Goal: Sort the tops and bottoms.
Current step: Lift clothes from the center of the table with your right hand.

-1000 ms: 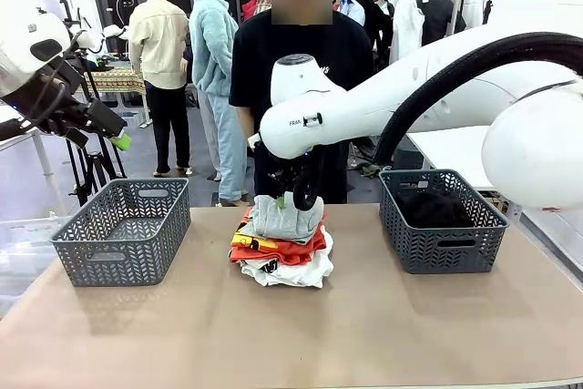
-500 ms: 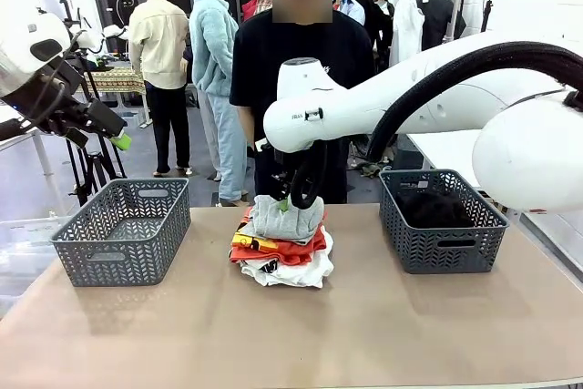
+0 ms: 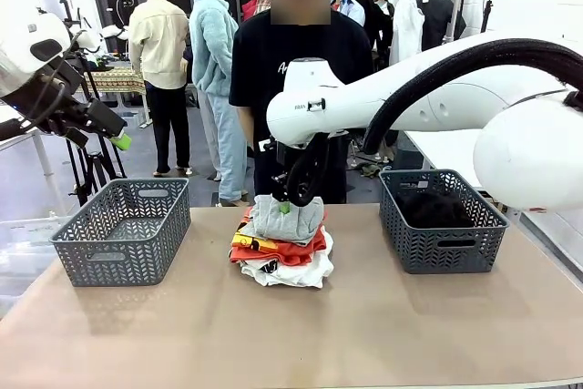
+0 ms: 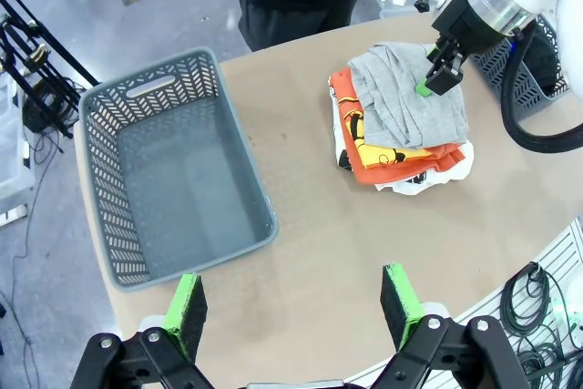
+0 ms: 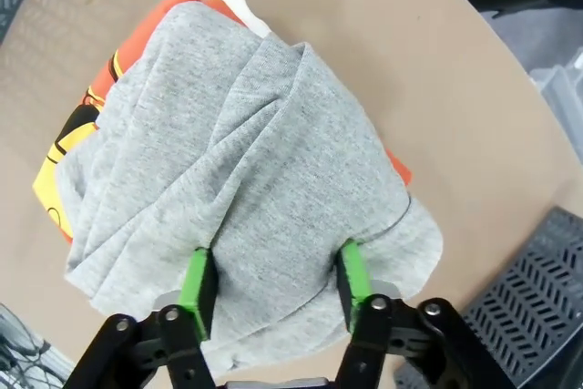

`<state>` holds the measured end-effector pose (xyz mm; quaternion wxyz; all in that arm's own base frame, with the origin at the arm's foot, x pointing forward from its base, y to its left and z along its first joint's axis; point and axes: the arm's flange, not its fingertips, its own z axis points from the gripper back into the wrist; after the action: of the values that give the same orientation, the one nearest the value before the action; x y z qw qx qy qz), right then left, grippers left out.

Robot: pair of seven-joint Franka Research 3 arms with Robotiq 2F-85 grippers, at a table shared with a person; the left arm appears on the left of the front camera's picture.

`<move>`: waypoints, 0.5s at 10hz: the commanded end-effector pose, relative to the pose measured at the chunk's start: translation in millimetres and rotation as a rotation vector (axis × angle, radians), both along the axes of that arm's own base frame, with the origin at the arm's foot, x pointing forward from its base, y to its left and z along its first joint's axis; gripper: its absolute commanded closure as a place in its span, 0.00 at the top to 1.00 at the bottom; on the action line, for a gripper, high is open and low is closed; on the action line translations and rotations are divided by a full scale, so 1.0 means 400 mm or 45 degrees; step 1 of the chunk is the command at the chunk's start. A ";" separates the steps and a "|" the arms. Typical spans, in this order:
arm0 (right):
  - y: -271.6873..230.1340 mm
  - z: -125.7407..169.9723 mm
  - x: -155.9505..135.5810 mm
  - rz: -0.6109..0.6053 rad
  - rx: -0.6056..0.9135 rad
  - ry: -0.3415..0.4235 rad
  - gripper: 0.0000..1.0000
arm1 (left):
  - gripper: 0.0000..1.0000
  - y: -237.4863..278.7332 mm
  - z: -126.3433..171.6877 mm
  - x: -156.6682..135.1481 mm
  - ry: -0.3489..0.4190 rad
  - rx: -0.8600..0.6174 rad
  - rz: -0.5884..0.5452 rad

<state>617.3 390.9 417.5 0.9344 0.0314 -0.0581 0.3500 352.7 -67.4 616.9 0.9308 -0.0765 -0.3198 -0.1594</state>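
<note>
A pile of tops lies mid-table: a grey T-shirt [image 3: 287,218] [image 4: 405,97] [image 5: 246,161] on top, an orange-red one [image 3: 273,248] [image 4: 364,134] [image 5: 100,107] with a yellow and black print under it, white ones [image 3: 296,271] at the bottom. My right gripper [image 3: 290,202] [image 4: 435,75] [image 5: 273,280] is pressed down into the grey T-shirt, its green pads still wide apart and closing on the cloth. Black bottoms [image 3: 433,207] lie in the right basket [image 3: 442,248]. My left gripper [image 3: 114,134] [image 4: 293,307] hangs open and high at the left, holding nothing.
An empty dark grey lattice basket [image 3: 118,261] [image 4: 105,97] stands at the table's left. A person in a black T-shirt [image 3: 301,70] stands at the far edge right behind the pile. Bare tabletop runs along the near side.
My right gripper has drawn its jaws partly in on the grey T-shirt and its wrist has dropped slightly and turned. The left arm has not moved.
</note>
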 end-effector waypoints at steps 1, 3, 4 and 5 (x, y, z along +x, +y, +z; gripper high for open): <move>0.014 0.009 0.014 -0.009 0.013 0.042 0.19 | 1.00 0.004 -0.005 -0.004 0.003 -0.008 0.003; 0.007 0.006 0.013 -0.011 0.014 0.052 0.00 | 1.00 0.004 -0.005 -0.004 0.003 -0.008 0.003; 0.006 0.006 0.012 -0.009 0.014 0.051 0.00 | 1.00 0.004 -0.005 -0.004 0.003 -0.008 0.003; 0.005 0.006 0.013 -0.009 0.016 0.051 0.00 | 1.00 0.004 -0.005 -0.004 0.003 -0.008 0.003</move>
<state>617.8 389.6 419.2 0.9349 0.0307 -0.0552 0.3493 352.7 -67.4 616.9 0.9308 -0.0765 -0.3198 -0.1594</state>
